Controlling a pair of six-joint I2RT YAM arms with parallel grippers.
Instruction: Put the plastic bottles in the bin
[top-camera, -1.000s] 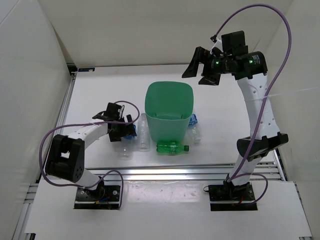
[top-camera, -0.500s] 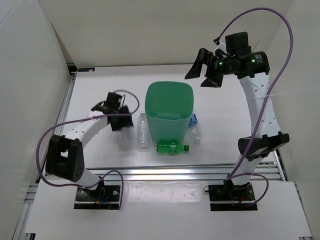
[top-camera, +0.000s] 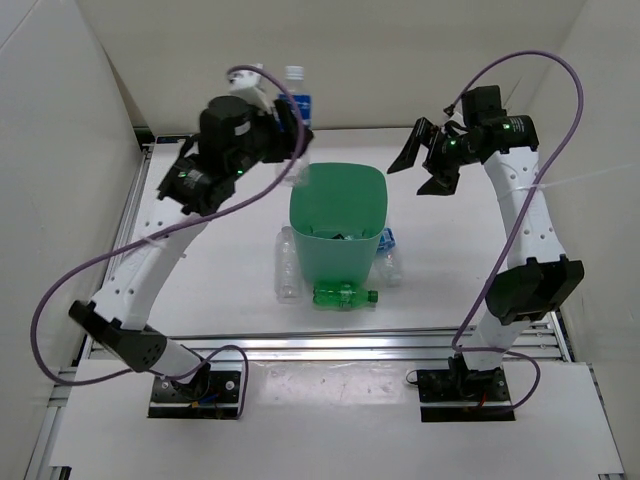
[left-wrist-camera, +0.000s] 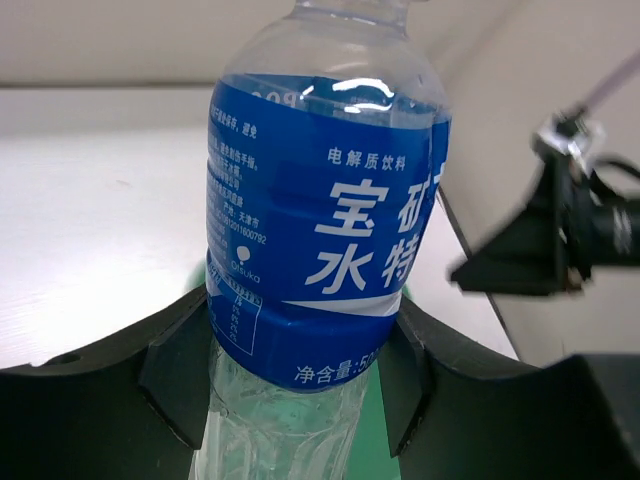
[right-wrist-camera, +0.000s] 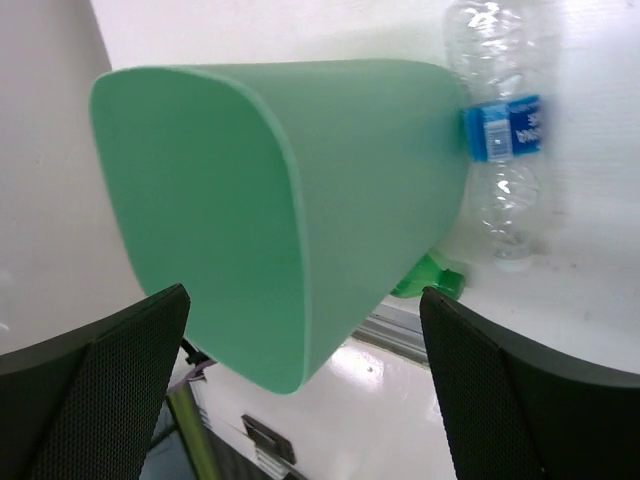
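My left gripper is raised high and shut on a clear plastic bottle with a blue label. The bottle stands upright between both fingers, just above the back-left rim of the green bin. On the table lie a clear bottle left of the bin, a green bottle in front of it, and a blue-labelled bottle on its right. My right gripper hangs open and empty, up and right of the bin.
White walls close in the table at the back and on both sides. A metal rail runs along the near edge. In the right wrist view, the blue-labelled bottle and the green bottle lie against the bin's wall.
My left gripper closed on a bottle lying left of the bin and lifted it high toward the bin's back-left rim. The right gripper drifted slightly right and stayed open.
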